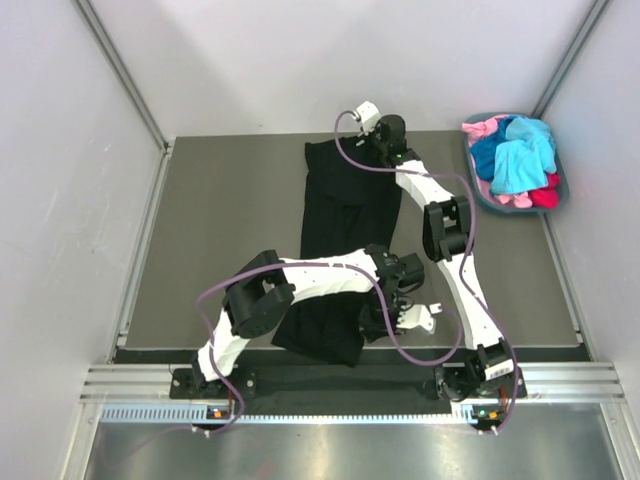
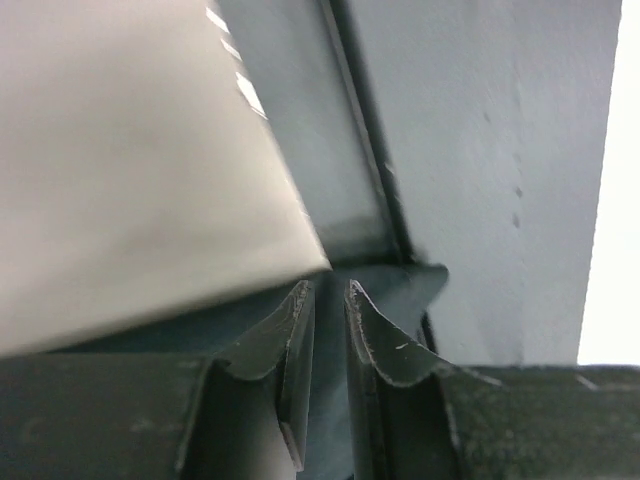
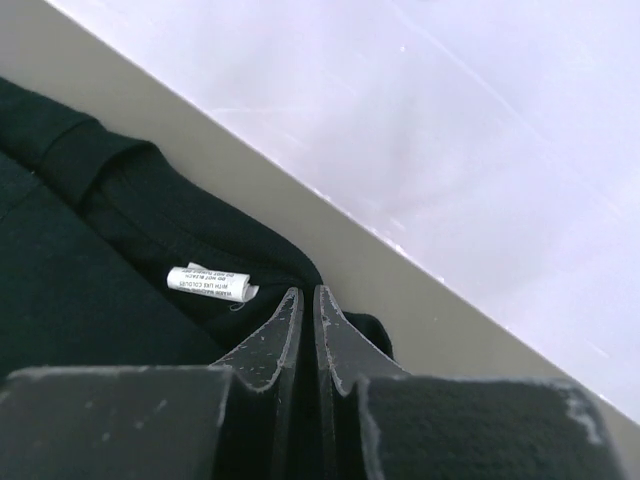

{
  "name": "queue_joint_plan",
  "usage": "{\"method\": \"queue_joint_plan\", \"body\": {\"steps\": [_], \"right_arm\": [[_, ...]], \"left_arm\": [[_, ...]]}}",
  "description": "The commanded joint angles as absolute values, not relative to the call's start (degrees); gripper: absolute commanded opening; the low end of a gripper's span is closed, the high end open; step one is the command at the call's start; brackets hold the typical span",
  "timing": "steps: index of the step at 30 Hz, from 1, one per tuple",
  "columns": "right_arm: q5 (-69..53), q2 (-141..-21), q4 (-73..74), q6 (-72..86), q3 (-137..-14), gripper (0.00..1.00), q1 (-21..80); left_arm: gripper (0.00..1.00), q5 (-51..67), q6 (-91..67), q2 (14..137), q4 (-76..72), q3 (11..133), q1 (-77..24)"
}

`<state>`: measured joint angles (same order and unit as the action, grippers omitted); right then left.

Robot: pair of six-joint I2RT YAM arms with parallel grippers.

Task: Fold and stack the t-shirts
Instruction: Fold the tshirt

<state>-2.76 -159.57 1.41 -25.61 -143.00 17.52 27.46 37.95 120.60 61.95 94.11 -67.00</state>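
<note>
Pinching the limp black t-shirt by its collar, right gripper is clamped; left gripper nearly closed.

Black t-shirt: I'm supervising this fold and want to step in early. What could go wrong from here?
1. The right gripper seems to pinch only the far edge of the black t-shirt, by the label; it may slip out.
2. The shirt's near end lies skewed over the table's front edge, so the fold could come out crooked.

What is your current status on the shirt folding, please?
Left gripper shut, empty. Right gripper shut on black t-shirt at its collar end. Nothing blocking; basket off to the side.
</note>
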Motion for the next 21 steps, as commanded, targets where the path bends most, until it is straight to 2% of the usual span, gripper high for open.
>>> {"method": "queue_joint_plan", "body": {"steps": [1, 6, 8, 9, 10, 13, 14, 15, 17, 19, 20, 21], "right_arm": [[-1.6, -159.8, -8.4, -27.3, -146.4, 0.0, 17.7], [-1.5, -160.2, -11.0, -27.0, -146.4, 0.01, 17.8], [1.6, -158.7, -12.3, -25.4, -144.7, 0.18, 17.6], [2.5, -156.4, -12.7, -24.9, -143.6, 0.37, 17.6], [3.6, -154.8, -13.0, -24.3, -141.4, 0.41, 17.3], [6.4, -146.8, -14.9, -24.3, -134.6, 0.52, 16.6], [7.5, -144.5, -15.5, -24.4, -132.8, 0.6, 16.4], [8.0, -140.2, -15.8, -24.5, -131.3, 0.64, 16.1], [9.0, -135.9, -14.7, -24.4, -127.4, 0.71, 15.4], [9.4, -129.5, -10.9, -21.9, -123.3, 0.73, 14.6], [9.1, -127.5, -8.7, -20.3, -121.9, 0.73, 14.2], [8.6, -123.7, -6.4, -18.6, -120.5, 0.73, 14.2]], "left_arm": [[0.24, 27.2, 36.4, 121.9, 59.0, 98.6, -67.0], [0.23, 26.0, 35.0, 122.0, 59.1, 101.0, -67.0], [0.24, 25.3, 34.1, 120.9, 58.9, 100.7, -67.0], [0.25, 23.7, 34.0, 119.2, 58.8, 100.5, -67.0], [0.3, 22.7, 33.8, 118.0, 58.5, 99.5, -67.0], [0.35, 17.8, 33.9, 112.4, 59.2, 97.9, -66.9], [0.35, 16.4, 33.8, 111.0, 59.5, 96.8, -66.6], [0.37, 15.4, 33.6, 108.1, 59.7, 96.2, -66.4], [0.44, 12.6, 32.3, 103.3, 59.2, 93.9, -65.2], [0.51, 10.8, 31.4, 100.0, 56.8, 92.0, -63.4], [0.6, 10.5, 30.3, 97.5, 56.0, 90.5, -59.8], [0.63, 11.3, 29.6, 96.8, 55.0, 90.1, -57.2]]}}
